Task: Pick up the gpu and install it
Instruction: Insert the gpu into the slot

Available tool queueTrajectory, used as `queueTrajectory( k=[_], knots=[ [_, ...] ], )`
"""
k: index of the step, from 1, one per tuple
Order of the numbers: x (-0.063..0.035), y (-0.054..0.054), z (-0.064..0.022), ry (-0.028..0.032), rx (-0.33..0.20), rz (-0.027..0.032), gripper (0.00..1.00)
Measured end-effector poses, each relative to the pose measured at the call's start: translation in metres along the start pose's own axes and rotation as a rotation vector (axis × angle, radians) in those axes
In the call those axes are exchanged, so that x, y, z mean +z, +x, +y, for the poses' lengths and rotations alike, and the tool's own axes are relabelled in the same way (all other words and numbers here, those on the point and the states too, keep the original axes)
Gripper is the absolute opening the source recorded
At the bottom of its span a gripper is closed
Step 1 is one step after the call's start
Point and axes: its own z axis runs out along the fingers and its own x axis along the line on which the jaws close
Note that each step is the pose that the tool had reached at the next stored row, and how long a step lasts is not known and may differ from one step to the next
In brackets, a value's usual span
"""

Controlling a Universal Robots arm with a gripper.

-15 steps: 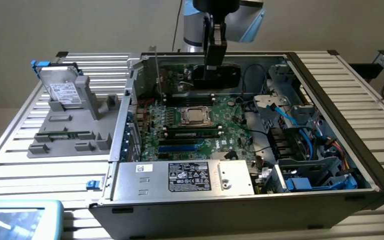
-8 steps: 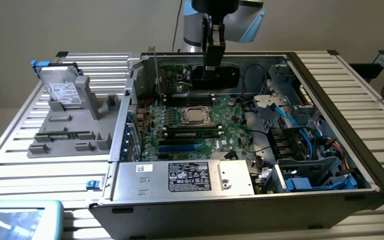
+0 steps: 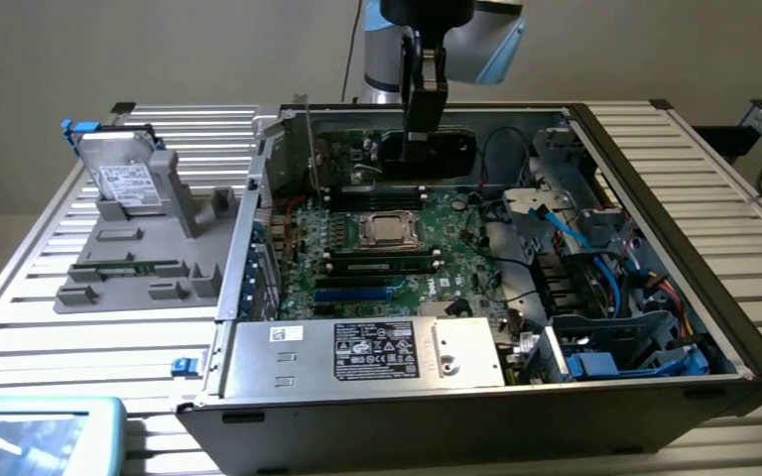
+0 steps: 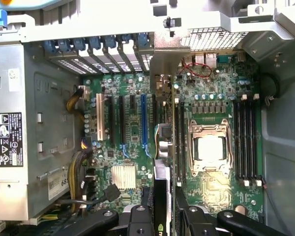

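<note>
Roughly half of the job looks done, judging by how things lie. The gripper [image 3: 424, 45] is pinched on the gpu [image 3: 424, 99], with its 2 fingers [image 4: 137, 221] pressing the card from either side, so the pick-up part is complete.

In the exterior view the black card hangs upright from the arm over the far side of the open computer case [image 3: 487, 426]. Its lower end appears to be above the motherboard [image 3: 381, 268], not touching it.

In the wrist view the card is seen edge-on, with what looks like its metal bracket [image 4: 163, 64] toward the row of slot covers [image 4: 98, 49]. The card runs between the blue expansion slot [image 4: 143, 123] and the memory slots beside the CPU socket [image 4: 209, 147]. Whether a free slot lies directly under it cannot be told, since the card hides what is below.

The installing part is left: the card is not seated in any slot. On the exterior view's left, the grey parts holder [image 3: 130, 248] carries a hard drive [image 3: 127, 183].
</note>
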Motion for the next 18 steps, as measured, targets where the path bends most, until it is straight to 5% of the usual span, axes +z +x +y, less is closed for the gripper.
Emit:
queueTrajectory(
  k=[18],
  knots=[
    [0.02, 0.001, 0.0134, -0.0001, 0.0, -0.0016, 0.28]
  ],
)
